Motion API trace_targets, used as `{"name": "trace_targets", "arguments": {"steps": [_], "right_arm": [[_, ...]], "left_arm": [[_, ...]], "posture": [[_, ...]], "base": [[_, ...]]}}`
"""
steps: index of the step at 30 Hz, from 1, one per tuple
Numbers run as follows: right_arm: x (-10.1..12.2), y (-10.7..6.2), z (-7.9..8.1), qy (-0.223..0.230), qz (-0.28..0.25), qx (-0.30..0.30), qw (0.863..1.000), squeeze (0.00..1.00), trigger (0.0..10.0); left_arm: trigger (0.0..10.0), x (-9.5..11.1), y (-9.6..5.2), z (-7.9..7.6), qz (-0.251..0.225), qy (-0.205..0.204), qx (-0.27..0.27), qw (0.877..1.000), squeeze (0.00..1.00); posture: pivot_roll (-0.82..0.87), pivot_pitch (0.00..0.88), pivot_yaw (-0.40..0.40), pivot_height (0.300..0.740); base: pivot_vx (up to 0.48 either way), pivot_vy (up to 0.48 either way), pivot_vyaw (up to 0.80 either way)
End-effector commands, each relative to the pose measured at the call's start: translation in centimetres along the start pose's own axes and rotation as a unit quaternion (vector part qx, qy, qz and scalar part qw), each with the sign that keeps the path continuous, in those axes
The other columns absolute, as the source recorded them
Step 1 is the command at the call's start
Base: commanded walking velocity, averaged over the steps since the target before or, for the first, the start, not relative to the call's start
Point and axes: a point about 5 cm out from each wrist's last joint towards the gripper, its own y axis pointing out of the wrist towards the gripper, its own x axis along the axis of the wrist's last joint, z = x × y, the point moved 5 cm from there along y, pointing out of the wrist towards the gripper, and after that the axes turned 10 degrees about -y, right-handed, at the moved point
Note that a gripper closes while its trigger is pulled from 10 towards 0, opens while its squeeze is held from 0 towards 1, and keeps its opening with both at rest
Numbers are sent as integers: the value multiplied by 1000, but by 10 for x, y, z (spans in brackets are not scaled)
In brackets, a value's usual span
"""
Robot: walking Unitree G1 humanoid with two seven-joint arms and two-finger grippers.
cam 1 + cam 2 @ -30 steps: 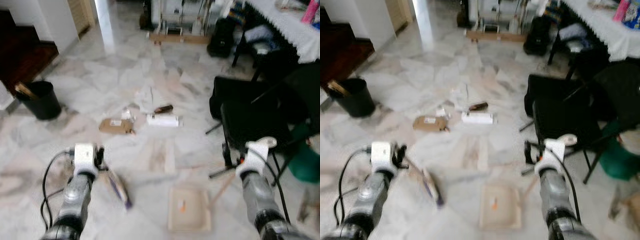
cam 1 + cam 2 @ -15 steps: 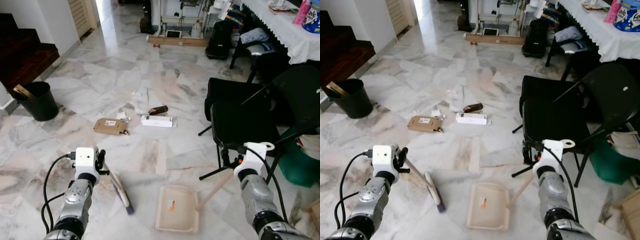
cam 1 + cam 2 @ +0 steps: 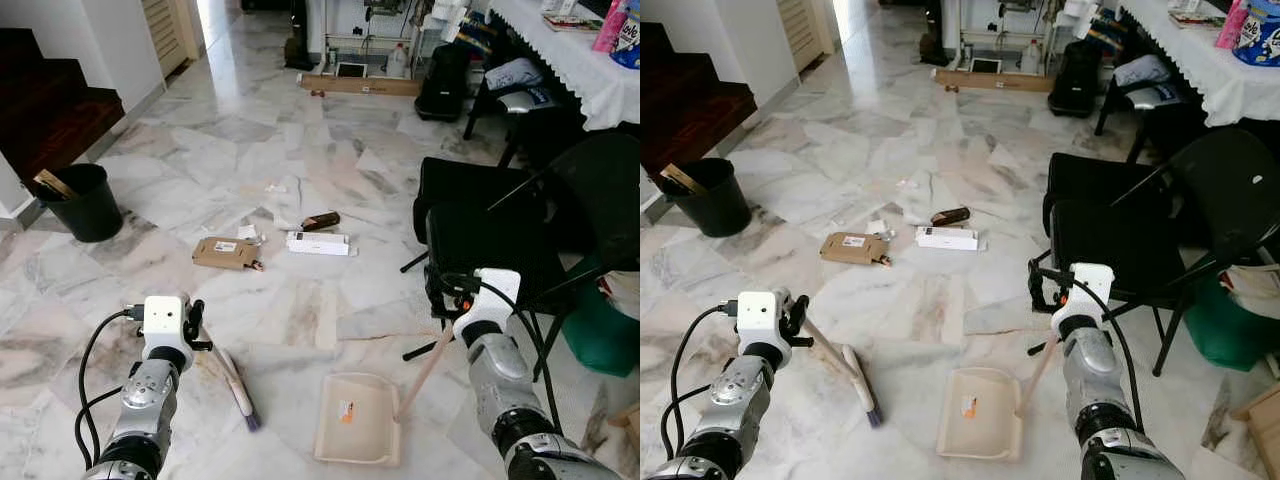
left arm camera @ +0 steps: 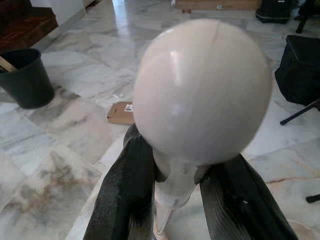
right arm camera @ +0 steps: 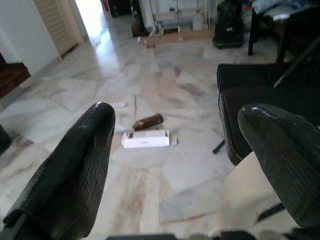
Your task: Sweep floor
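Observation:
A cream hand brush (image 3: 242, 398) rests head-down on the marble floor, its handle slanting up to my left gripper (image 3: 194, 326). In the left wrist view the black fingers (image 4: 125, 195) are shut around the handle just under its round cream knob (image 4: 202, 92). A cream dustpan (image 3: 358, 432) lies flat on the floor between my arms, and its long handle (image 3: 422, 372) slants up toward my right gripper (image 3: 447, 292). The right wrist view has both fingers (image 5: 75, 165) spread wide, with the blurred handle top beside one of them.
Litter lies ahead: a brown cardboard packet (image 3: 224, 252), a white box (image 3: 318, 243), a small brown item (image 3: 322, 220) and paper scraps (image 3: 285, 190). A black bin (image 3: 83, 203) stands left near dark stairs (image 3: 50, 110). A black folding chair (image 3: 500, 230) and green bucket (image 3: 610, 330) crowd the right.
The blurred view of a second ago has settled and shifted slightly. My right gripper has come a little left, over the dustpan handle. The left gripper keeps the brush.

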Motion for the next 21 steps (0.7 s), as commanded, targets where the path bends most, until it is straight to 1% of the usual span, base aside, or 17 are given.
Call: {"name": "trace_targets", "arguments": {"steps": [1,3,6,13,15,17,18,21], "right_arm": [[14,5,-1,1,-26,0,1000,0,10000],[20,6,0,2,-38,2,999,0,10000],[23,7,0,5,-44,-5,999,0,10000],[22,6,-3,2,-42,-21,999,0,10000],[18,5,-11,-2,-32,-46,998,0,10000],[18,4,-13,-2,-31,-53,998,0,10000],[20,4,-19,8,-37,-70,997,0,10000],[29,4,-29,17,-58,-97,993,0,10000]], "left_arm": [[10000,3,1,3,-4,-4,4,1000,0],[10000,3,1,3,-3,-4,3,1000,0],[10000,3,0,4,-2,-3,2,1000,0],[10000,4,1,5,-2,0,0,1000,0],[10000,5,1,5,-2,1,-2,1000,0],[10000,5,1,5,-2,1,-3,1000,0],[10000,5,2,5,-2,2,-4,1000,0],[10000,6,2,5,-3,2,-6,1000,0]], "posture": [[-40,58,20,740],[-41,64,28,740],[-38,66,36,740],[-33,66,48,740],[-29,66,54,740],[-29,66,55,740],[-28,66,59,740],[-30,66,65,740]], "base": [[0,0,0],[0,0,0],[0,0,0],[0,0,0],[0,0,0],[0,0,0],[0,0,0],[0,0,0]]}}
